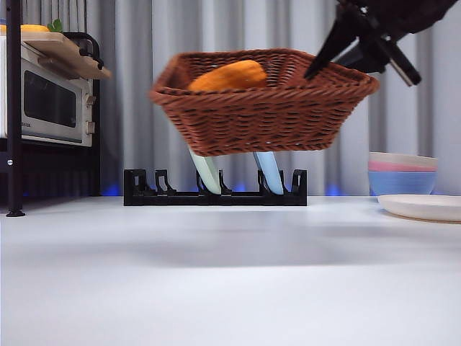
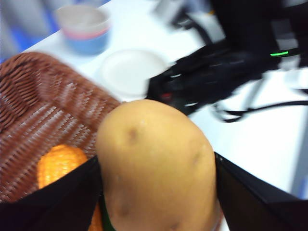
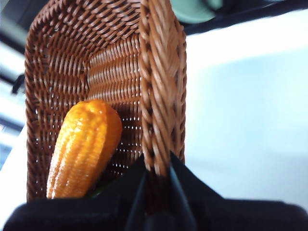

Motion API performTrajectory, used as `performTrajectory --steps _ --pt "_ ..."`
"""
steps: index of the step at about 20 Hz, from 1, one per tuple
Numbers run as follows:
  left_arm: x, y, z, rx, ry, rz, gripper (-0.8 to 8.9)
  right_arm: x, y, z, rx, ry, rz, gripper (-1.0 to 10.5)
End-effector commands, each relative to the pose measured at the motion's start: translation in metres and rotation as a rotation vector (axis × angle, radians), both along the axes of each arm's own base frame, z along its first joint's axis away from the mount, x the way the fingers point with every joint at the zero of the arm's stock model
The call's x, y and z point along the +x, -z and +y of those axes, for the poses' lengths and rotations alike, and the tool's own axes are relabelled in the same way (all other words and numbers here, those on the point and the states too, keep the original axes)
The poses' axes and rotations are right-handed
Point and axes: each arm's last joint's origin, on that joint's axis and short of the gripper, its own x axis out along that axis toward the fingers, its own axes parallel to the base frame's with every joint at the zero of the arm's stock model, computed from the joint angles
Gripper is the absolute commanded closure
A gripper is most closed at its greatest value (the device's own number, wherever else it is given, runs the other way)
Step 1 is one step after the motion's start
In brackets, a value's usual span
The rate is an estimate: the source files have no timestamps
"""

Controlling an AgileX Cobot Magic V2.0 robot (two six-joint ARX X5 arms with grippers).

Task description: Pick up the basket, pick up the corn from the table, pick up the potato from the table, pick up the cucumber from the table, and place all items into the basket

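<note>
— At the far left, what stands there?

— A microwave [image 1: 49, 101] on a dark rack, with a wooden board [image 1: 68, 52] on top and a small yellow thing with green leaves [image 1: 36, 28] on that. Behind the middle of the table [image 1: 216, 274] sits a black dish rack [image 1: 215, 191] with two pale plates [image 1: 268, 171] leaning in it.

— And the basket?

— The basket [image 1: 263, 104] hangs in the air above the dish rack, clear of the table and tilted. The corn [image 1: 229, 76] lies inside it, its orange top showing over the braided rim. In the right wrist view the cob rests along the basket floor against a side wall, with a sliver of green just beside its near end; too little shows to name it.

— Who holds the basket?

— The right gripper [image 3: 158, 169]. Its black jaws are clamped on the rim at the basket's right end, where the dark arm comes in from the upper right of the front view.

— And the left gripper?

— The left gripper [image 2: 156, 192] is pinched tight on the potato [image 2: 156, 168], which it holds above the basket's open side, over the corn.

— Farther right?

— Stacked pink and blue bowls [image 1: 402, 173], and just beside them a white plate [image 1: 425, 207] on the table.
</note>
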Motion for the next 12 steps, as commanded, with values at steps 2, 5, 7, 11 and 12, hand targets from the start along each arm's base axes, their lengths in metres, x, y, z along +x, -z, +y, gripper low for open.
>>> performTrajectory --steps 2,5,7,11,12 --pt "0.016 0.033 -0.014 0.134 -0.077 0.08 8.21 -0.003 -0.004 0.007 0.023 -0.022 -0.015 9.6" --pt "0.026 0.058 -0.024 0.23 -0.094 0.143 8.21 -0.003 -0.004 0.009 0.031 -0.023 -0.007 9.6" --pt "0.027 0.063 -0.025 0.252 -0.09 0.163 8.09 -0.003 -0.004 0.009 0.032 -0.022 -0.005 9.6" --pt "0.027 0.062 -0.026 0.242 -0.094 0.165 2.4 -0.003 -0.004 0.009 0.033 -0.022 -0.005 9.6" --pt "0.027 0.062 -0.025 0.243 -0.094 0.165 2.43 -0.003 -0.004 0.009 0.033 -0.022 -0.005 9.6"
